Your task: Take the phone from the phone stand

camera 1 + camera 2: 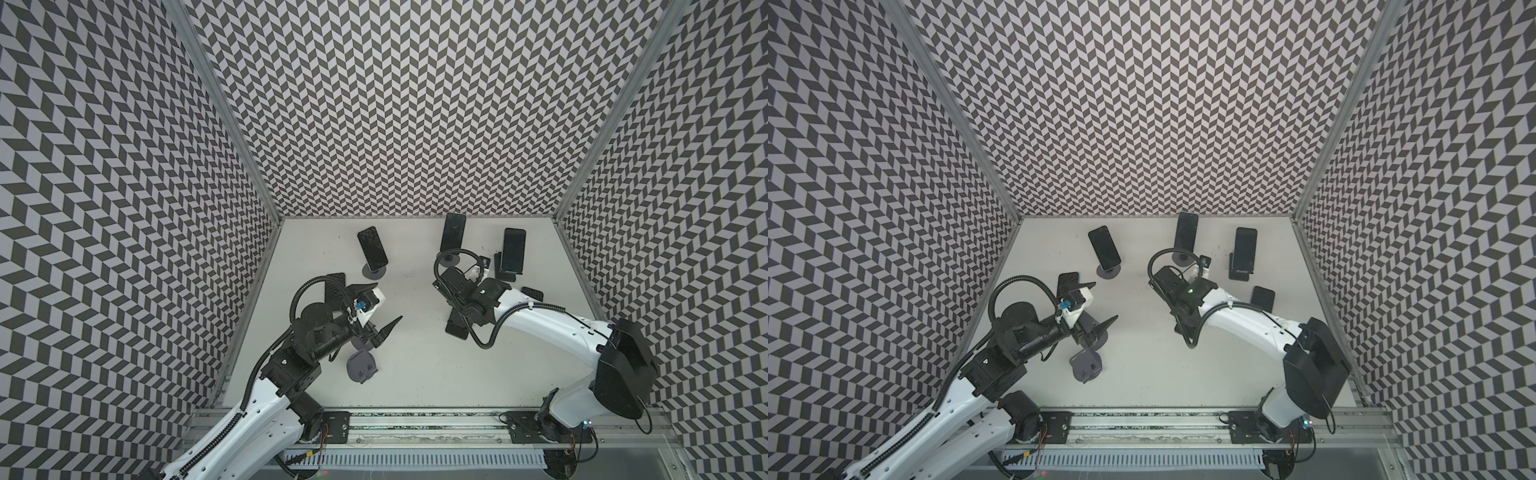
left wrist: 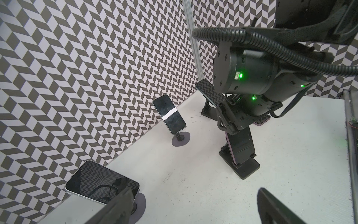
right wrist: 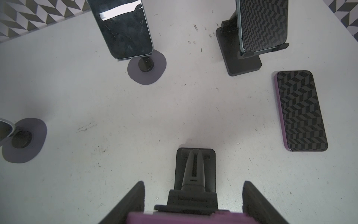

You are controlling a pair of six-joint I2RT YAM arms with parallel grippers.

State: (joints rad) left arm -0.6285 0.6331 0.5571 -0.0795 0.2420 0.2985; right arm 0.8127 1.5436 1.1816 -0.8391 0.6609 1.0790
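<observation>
A: Right gripper (image 3: 193,185), state?

B: Closed on the phone (image 3: 184,219). One finger (image 3: 133,201) against each side of its purple case.

A: Where does the phone sit?

B: Seated in the phone stand (image 3: 195,164), which is black with a hinged arm and a flat rectangular foot on the white table (image 3: 77,100). The phone leans back on it. Right of centre in both top views, mostly covered by the right arm (image 1: 540,320).

A: Left gripper (image 1: 380,307)?

B: Spread wide, empty. Hangs over the left half of the table, well apart from the phone.

A: Working outward?

B: Flat phone (image 3: 301,110), purple-edged, lies screen up near the phone stand, toward the table's right edge. Along the chevron-patterned back wall (image 1: 415,124), three propped phones: left phone (image 1: 372,247) and middle phone (image 1: 452,232) on round grey bases (image 3: 147,67), right phone (image 1: 513,249) on a black block stand (image 3: 242,62). Near the left gripper, a grey stand (image 1: 361,370) toward the front. A dark phone (image 1: 334,286) lies partly under the left arm (image 1: 257,399).
</observation>
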